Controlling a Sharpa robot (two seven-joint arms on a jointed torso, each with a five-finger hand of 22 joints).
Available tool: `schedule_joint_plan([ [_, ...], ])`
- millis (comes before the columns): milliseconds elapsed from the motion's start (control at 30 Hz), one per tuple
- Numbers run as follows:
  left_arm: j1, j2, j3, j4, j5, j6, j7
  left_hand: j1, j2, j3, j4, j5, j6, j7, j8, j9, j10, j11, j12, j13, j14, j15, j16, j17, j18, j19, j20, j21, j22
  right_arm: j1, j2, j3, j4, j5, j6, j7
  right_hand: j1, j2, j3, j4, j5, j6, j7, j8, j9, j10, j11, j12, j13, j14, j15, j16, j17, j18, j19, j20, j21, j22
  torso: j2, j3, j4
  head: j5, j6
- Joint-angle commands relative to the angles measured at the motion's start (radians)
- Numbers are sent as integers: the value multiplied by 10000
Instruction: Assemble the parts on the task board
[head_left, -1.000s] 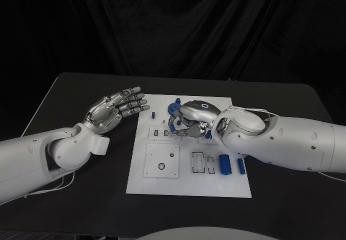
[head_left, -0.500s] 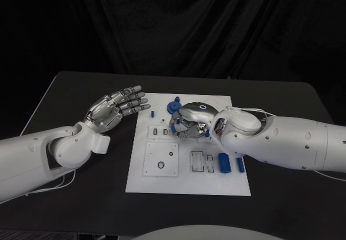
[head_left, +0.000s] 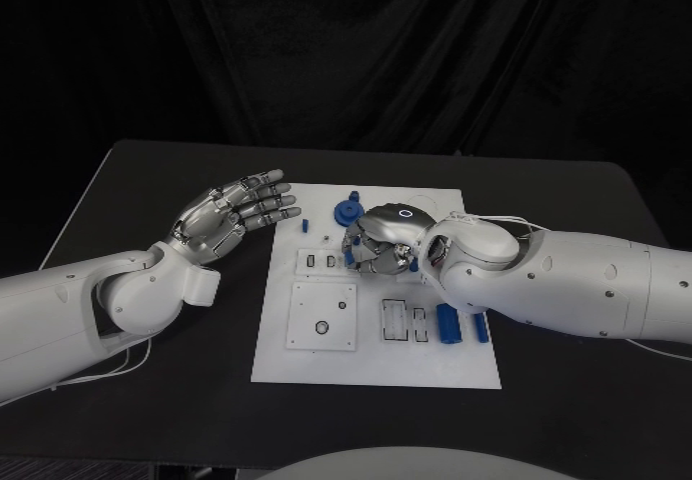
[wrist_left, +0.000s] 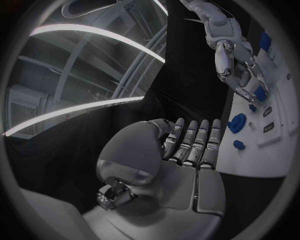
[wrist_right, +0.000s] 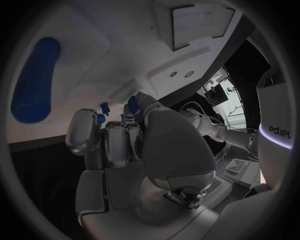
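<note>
The task board (head_left: 378, 350) lies in the middle of the frame on the black desk (head_left: 144, 180), and your right hand (head_left: 378, 240) is down over its upper part, fingers curled in toward the board beside a blue round part (head_left: 348, 213). You cannot tell from the head view whether anything is pinched there; in the right wrist view small blue parts (wrist_right: 133, 104) show just past the fingertips (wrist_right: 103, 122), close to the board's white face, but whether the fingers actually hold one cannot be told. Your left hand (head_left: 231, 218) is raised off the board at the centre left of the frame, fingers spread apart and holding nothing. Two blue cylinders (head_left: 463, 326) lie at the lower right of the board, near the slotted sockets (head_left: 405, 322), and a square plate (head_left: 323, 320) sits at its lower left. The step looks like seating or picking a small piece under the right hand, so keep the wrist steady, press straight down rather than at a slant, and don't sweep the fingers sideways, since the round part close by could be knocked. Bring the left hand in only if the board needs bracing.
</note>
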Motion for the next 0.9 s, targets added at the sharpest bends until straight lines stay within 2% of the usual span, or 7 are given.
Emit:
schedule_joint_plan([
  [33,-20,24,9,26,48,136,29,-105,9,77,-9,32,10,37,49,10,62,1,56,11,64,28,68,10,-54,25,-6,40,-6,-55,33,6,-18,-250,154,-426,-99,21,-18,-62,-64,-103,0,-77,857,-60,35,-3,350,482,-23,-55,813,-98,-55,36,-75,466,2,1,11,-2,-7],
  [233,-22,31,9,-5,48,146,7,-105,9,77,-9,32,10,37,49,10,62,1,56,11,64,28,68,10,-54,25,-6,40,-6,-87,76,6,-50,-380,163,-477,-213,0,-28,-72,-270,-340,78,-188,833,-108,99,-20,317,457,28,-86,790,-90,-92,77,-135,466,-1,0,13,13,-36],
  [300,-23,34,9,-23,48,144,2,-105,9,77,-9,32,10,37,49,10,62,1,56,11,64,28,68,10,-54,25,-6,40,-6,-95,90,6,-69,-403,228,-491,-284,-30,-40,-71,-421,-585,151,-337,765,-157,158,-45,271,439,74,-116,764,-82,-121,113,-192,455,0,4,6,15,-48],
  [333,-24,36,9,-30,48,145,-1,-105,9,77,-9,32,10,37,49,10,62,1,56,11,64,28,68,10,-54,25,-6,40,-6,-97,97,6,-79,-410,263,-500,-364,-86,-68,-56,-560,-834,235,-526,670,-206,228,-72,222,417,130,-154,729,-73,-156,155,-263,435,0,3,4,17,-51],
  [367,-24,39,9,-38,48,147,-3,-105,9,77,-9,32,10,37,49,10,62,1,56,11,64,28,68,10,-54,25,-6,40,-6,-98,104,6,-88,-415,295,-511,-364,-86,-68,-56,-560,-834,235,-526,670,-206,228,-72,222,417,130,-154,729,-73,-156,155,-263,435,0,3,4,17,-51],
  [400,-26,50,9,-51,48,154,-5,-105,9,77,-9,32,10,37,49,10,62,1,56,11,64,28,68,10,-54,25,-6,40,-6,-100,111,6,-98,-420,328,-523,-460,-137,-114,-33,-828,-958,281,-676,589,-263,266,-100,166,391,173,-199,689,-55,-197,203,-350,410,-1,2,2,18,-58],
  [900,-56,119,9,-140,51,249,-122,-131,16,101,-2,25,-6,43,45,8,57,0,54,8,53,30,75,7,-55,17,-6,38,-8,-109,156,7,-161,-437,514,-552,-595,-245,-313,-69,-1580,-1516,350,-1331,260,-428,225,-191,-1,331,162,-296,603,-5,-278,236,-565,385,0,5,5,44,-122],
])
